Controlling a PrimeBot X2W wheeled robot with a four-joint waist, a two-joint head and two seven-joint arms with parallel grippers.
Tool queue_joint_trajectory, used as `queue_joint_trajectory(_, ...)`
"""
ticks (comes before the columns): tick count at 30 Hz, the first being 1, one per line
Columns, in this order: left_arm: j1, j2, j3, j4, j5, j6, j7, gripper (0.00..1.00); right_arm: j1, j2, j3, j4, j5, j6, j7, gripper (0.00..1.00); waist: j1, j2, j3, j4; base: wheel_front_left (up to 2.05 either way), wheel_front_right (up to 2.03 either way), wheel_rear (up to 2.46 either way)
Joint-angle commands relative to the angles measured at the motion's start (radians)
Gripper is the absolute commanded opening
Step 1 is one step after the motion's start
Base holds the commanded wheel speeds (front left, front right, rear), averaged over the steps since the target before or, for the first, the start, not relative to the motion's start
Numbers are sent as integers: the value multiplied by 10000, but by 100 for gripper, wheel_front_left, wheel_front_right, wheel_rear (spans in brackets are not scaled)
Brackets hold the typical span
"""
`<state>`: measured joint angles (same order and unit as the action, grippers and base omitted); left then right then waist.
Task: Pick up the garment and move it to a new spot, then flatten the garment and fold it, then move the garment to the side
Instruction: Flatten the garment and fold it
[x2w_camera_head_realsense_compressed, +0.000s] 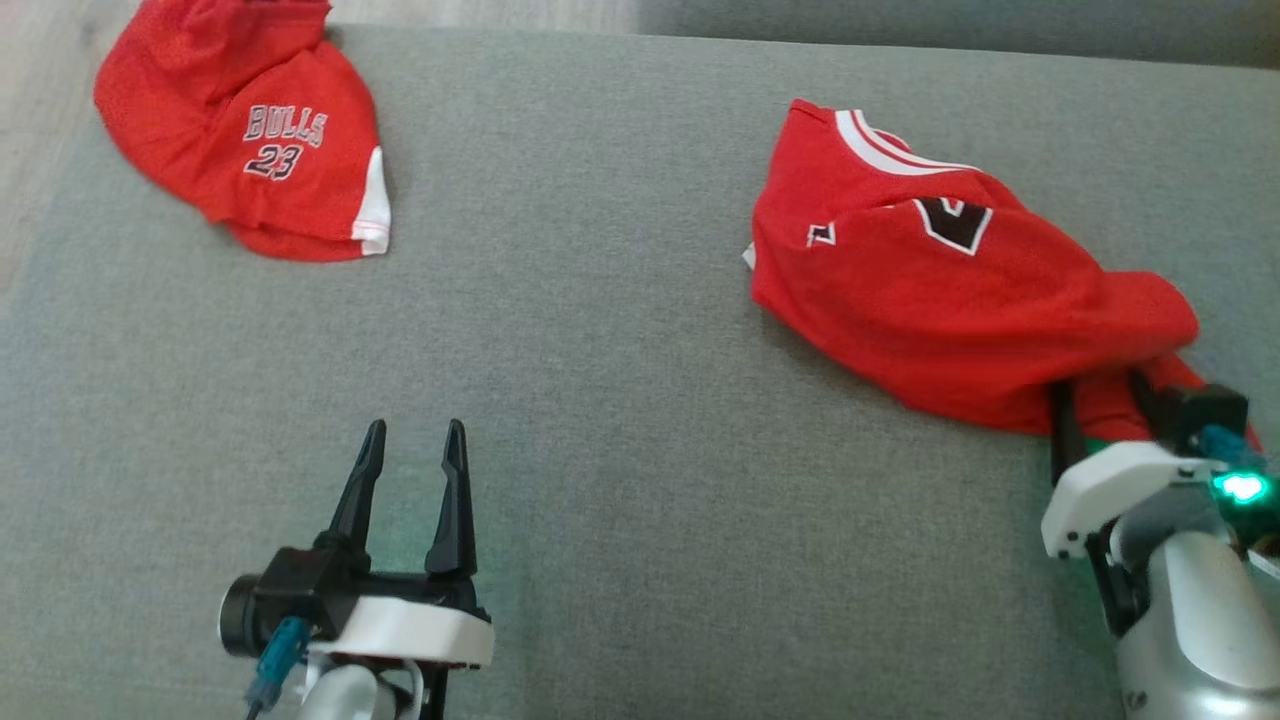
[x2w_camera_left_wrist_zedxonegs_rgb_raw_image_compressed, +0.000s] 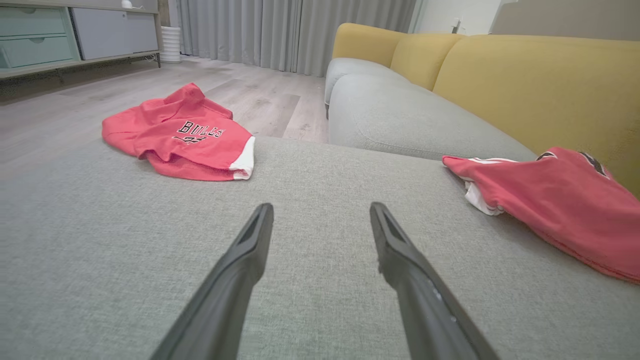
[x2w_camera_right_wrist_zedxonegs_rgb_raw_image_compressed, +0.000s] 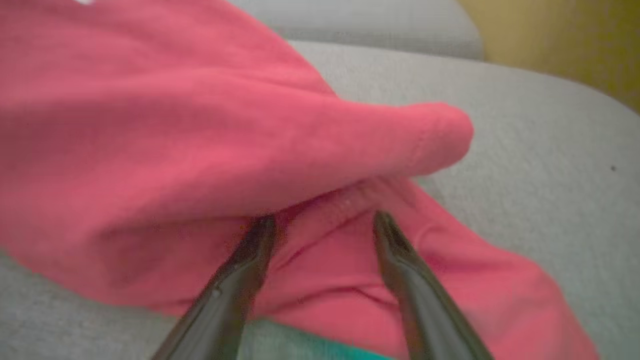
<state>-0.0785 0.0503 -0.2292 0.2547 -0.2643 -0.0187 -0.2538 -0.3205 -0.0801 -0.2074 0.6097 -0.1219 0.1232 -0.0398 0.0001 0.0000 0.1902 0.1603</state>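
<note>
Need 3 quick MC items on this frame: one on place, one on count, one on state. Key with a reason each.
1. In the head view, where on the grey cushion is the BULLS 23 garment?
A) upper left
B) lower right
C) centre

2. How many red garments lie on the cushion?
A) one
B) two
C) three

3. The right pincer is:
A) shut on cloth
B) open, fingers at the red jersey
C) open over bare cushion

Key:
1 A, it lies at the cushion's upper left corner.
2 B, the printed one is on the left and the jersey on the right.
3 B, its fingers stand apart with red cloth between them.
</note>
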Motion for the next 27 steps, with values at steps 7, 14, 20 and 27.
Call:
queue_joint_trajectory(7,-153,-1,287,-236,-5,70,-80,100,-437,87,-95,306,223,75,-204,34,-1,0,-192,13,0,0,0)
queue_joint_trajectory(14,-17,-1,339,-190,58,19,-80,100,-456,221,493,-249,473,75,-861,0,-1,0,-512,-511,0,0,0)
queue_joint_trajectory(20,93,-1,398,-191,36,42,-80,100,372,274,921,-1683,942,75,-960,0,-1,0,-763,-948,0,0,0)
queue_joint_trajectory(27,177,-1,513,-279,41,27,-80,100,2786,294,600,-3709,1587,75,-303,0,-1,0,-789,-1226,0,0,0)
